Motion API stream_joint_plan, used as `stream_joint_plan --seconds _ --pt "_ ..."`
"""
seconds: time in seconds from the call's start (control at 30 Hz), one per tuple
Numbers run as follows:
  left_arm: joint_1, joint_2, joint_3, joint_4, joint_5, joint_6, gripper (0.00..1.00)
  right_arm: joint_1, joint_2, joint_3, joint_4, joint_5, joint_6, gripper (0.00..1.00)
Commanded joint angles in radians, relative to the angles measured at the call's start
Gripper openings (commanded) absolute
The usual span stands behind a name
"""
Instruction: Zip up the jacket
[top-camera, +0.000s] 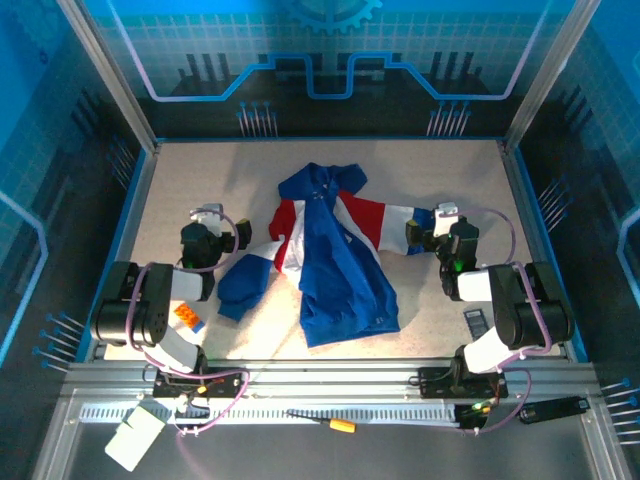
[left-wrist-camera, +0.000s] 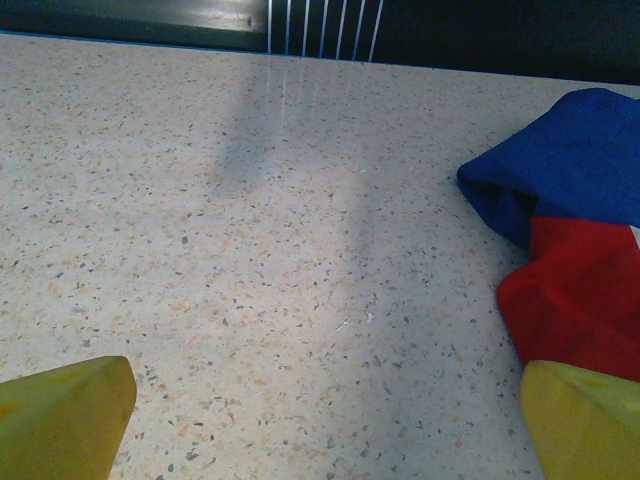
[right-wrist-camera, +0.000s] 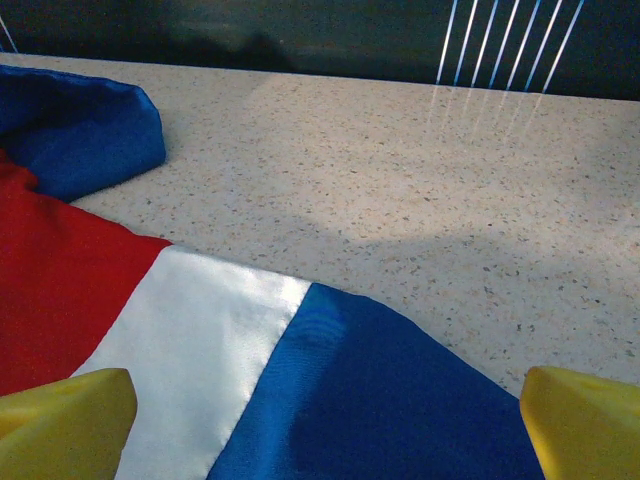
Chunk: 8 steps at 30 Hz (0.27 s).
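The jacket (top-camera: 340, 255) lies rumpled in the middle of the table, collar toward the far wall, blue with red and white bands. Its left sleeve (top-camera: 245, 278) trails toward the left arm. My left gripper (top-camera: 209, 216) stands open over bare tabletop left of the jacket; its yellow fingers (left-wrist-camera: 65, 415) frame empty table, with the jacket's blue and red fabric (left-wrist-camera: 575, 230) at the right edge. My right gripper (top-camera: 444, 214) hangs open just above the end of the right sleeve (right-wrist-camera: 230, 370), whose red, white and blue bands lie between its fingers (right-wrist-camera: 580, 425). The zip cannot be made out.
An orange piece (top-camera: 187, 317) lies beside the left arm's base. A yellow-handled screwdriver (top-camera: 330, 423) rests on the front rail. Raised frame edges (top-camera: 140, 190) border the speckled table (top-camera: 200, 180) on the left, right and far sides.
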Motion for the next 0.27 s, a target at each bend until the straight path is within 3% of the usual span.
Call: stream_joint_plan --seconds 0.0,0.23 --pt "-0.005 -0.013 0.004 -0.002 -0.009 0.015 0.99 0.014 -0.009 0.008 -0.013 0.013 -0.02 1.0" --pt "-0.006 -0.013 0.003 -0.001 -0.009 0.014 0.99 0.014 -0.007 0.008 -0.014 0.013 -0.021 1.0"
